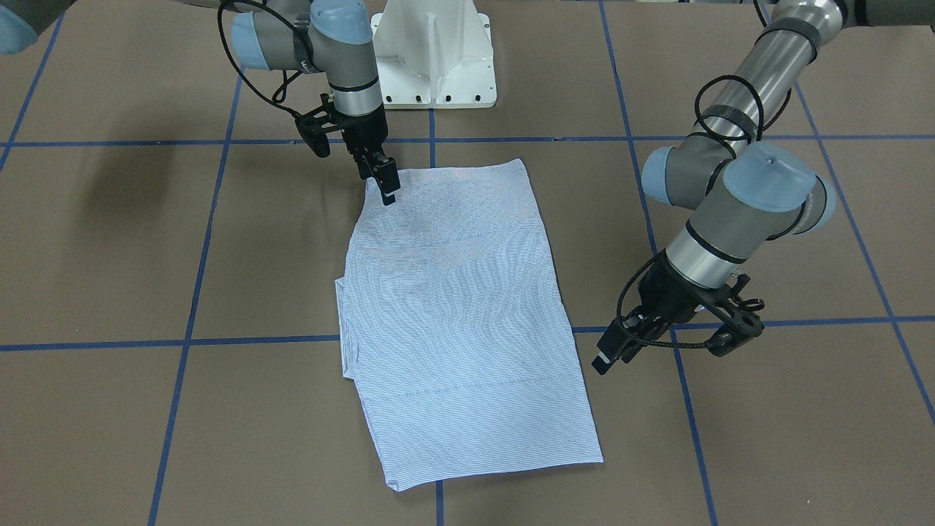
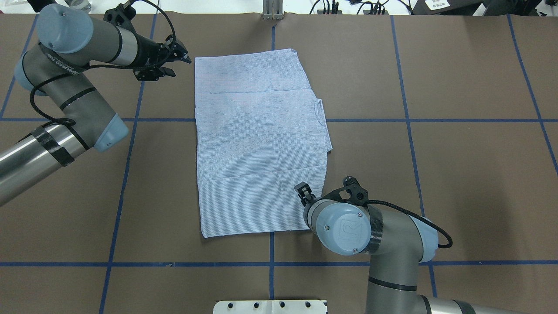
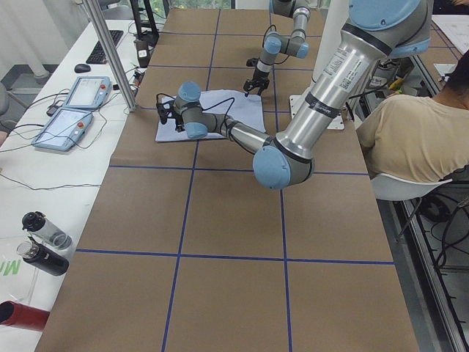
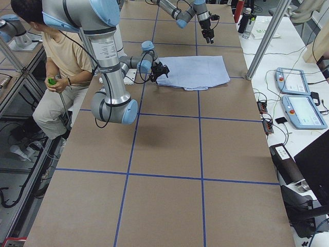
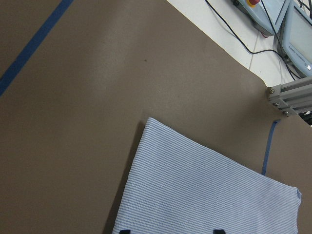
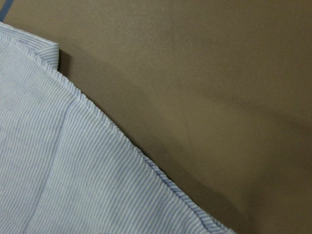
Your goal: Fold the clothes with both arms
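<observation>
The striped shirt point(image 2: 257, 144) lies flat on the brown table point(image 2: 457, 174), folded into one long panel. One corner sits just beside the left gripper point(image 2: 182, 53), whose fingertips point(image 5: 218, 231) are spread apart with nothing between them. The diagonally opposite corner lies under the right gripper point(image 1: 388, 191) — tip down at the hem, and I cannot tell whether it is parted or closed.

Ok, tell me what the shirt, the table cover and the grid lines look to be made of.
Shirt: thin woven fabric, probably cotton or a blend, matte; fine blue-and-white stripes, a stitched hem and soft creases show. Table cover: brown paper or card-like sheet, matte, slightly grainy; which of the two is unclear. Grid lines: likely blue adhesive tape, flat narrow strips on the cover.
</observation>
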{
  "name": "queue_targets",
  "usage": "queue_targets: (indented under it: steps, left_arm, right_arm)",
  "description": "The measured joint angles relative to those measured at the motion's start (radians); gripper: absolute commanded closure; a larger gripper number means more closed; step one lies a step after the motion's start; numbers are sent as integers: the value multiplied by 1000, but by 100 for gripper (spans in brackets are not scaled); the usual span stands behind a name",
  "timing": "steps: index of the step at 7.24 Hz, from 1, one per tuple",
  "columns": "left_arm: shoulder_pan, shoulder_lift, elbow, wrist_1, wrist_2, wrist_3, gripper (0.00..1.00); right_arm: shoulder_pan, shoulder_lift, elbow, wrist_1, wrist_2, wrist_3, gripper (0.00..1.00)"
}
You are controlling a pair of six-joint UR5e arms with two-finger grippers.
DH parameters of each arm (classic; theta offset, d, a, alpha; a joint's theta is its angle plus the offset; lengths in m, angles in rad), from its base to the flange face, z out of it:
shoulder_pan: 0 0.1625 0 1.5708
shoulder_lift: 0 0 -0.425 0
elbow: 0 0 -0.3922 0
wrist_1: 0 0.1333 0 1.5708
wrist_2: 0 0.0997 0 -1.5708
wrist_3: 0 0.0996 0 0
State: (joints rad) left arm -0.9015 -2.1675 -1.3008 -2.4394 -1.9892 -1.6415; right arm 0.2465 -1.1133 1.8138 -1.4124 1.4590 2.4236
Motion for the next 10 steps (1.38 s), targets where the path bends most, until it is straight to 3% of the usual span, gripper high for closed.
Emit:
queue_targets:
  steps: [3, 4, 6, 10]
  left_arm:
    - [1, -1, 0, -1, 1, -17, 36]
    - [1, -1, 0, -1, 1, -18, 36]
    - [1, -2, 0, -1, 1, -21, 36]
    - [0, 0, 0, -1, 1, -21, 36]
  right_arm:
    - [-6, -4, 2, -14, 1, 0, 12]
    - [-9, -5, 1, -15, 1, 0, 29]
    - [-14, -4, -1, -16, 1, 8, 98]
    - [-16, 0, 8, -16, 3, 38, 100]
